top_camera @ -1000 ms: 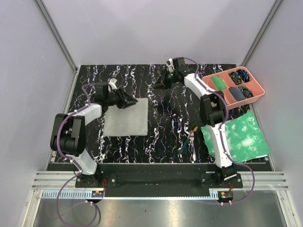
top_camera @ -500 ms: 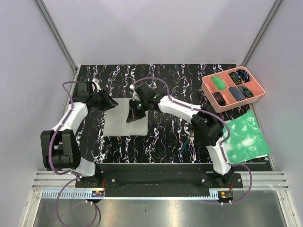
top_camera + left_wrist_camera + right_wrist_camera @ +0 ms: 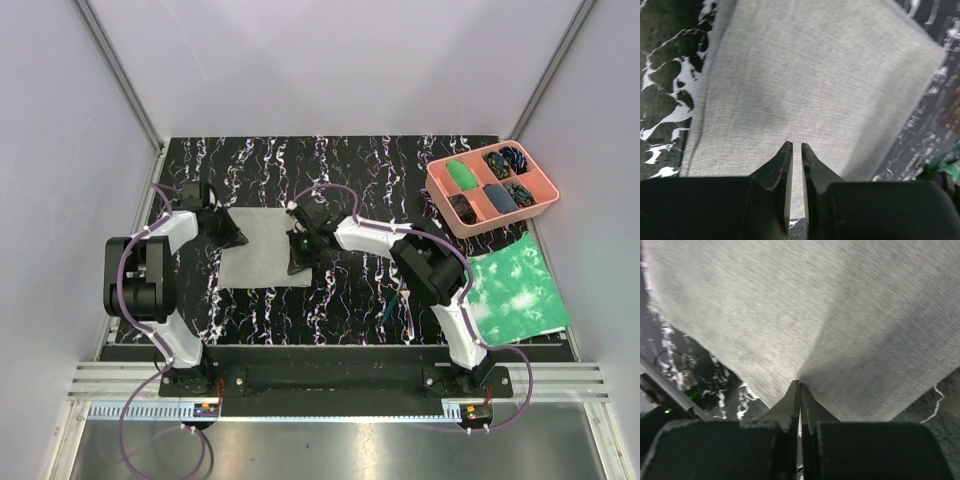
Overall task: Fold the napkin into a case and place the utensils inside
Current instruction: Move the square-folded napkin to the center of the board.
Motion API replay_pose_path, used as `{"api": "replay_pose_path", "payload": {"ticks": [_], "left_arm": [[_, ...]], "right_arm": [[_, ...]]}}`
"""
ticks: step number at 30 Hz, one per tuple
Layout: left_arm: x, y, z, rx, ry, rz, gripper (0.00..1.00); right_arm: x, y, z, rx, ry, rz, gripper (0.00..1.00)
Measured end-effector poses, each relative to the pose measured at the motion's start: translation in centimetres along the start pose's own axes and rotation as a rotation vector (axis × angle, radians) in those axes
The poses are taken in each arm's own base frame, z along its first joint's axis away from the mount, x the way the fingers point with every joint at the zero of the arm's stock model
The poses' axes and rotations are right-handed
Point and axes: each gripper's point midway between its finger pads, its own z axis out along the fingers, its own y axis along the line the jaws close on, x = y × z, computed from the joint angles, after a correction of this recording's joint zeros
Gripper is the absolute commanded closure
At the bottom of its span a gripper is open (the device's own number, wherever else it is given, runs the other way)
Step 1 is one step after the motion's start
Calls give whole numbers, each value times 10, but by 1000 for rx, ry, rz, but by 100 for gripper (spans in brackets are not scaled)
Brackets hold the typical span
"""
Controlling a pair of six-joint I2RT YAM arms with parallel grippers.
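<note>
Item: the napkin (image 3: 262, 255), plain light-grey cloth, roughly square, spread flat and unfolded on the black white-veined table (image 3: 360, 200), left of centre. Item: left gripper (image 3: 794, 146), set low over the left part of the napkin, about midway between its far and near edges; the fingers are drawn almost together with a thin slit between them and grey cloth showing in the slit; whether the cloth is actually pinched cannot be told. Item: right gripper (image 3: 799, 382), set at the napkin's right edge towards the near corner; the jaws are pressed fully together, and in the right wrist view a shadow edge runs up from the tips over flat cloth, with no fabric seen nipped between them. The two arms reach in from opposite sides with the cloth lying between. Item: the utensils (image 3: 403, 297), a small cluster of slender pieces, teal and brownish handles with metal ends, lying on the bare table right of the napkin and well apart from it, just beside the right arm's lower link. Item: green-and-white mottled sheet (image 3: 515, 290), flat at the near-right of the table. Item: pink compartmented tray (image 3: 543, 170), at the far-right corner, holding one green piece and several dark pieces in separate compartments.
</note>
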Motion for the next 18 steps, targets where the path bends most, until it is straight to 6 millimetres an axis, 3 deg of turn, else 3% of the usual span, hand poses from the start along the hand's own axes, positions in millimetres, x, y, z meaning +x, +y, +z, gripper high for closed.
{"api": "replay_pose_path", "payload": {"ticks": [4,6,11,14,18], "left_arm": [[9,16,8,-80,-7,-23,84],[24,27,14,-123,7,-35,84],[48,21,11,-133,-10,-1,83],[81,6,11,-119,17,47,83],[147,-31,16,-17,101,100,82]], "right_arm": [[7,-9,3,10,-3,0,100],[7,-12,1,15,-18,-3,100],[8,-35,-14,43,-50,9,100],[-5,-67,-31,70,-80,49,100],[-43,-118,-53,125,-129,92,100]]}}
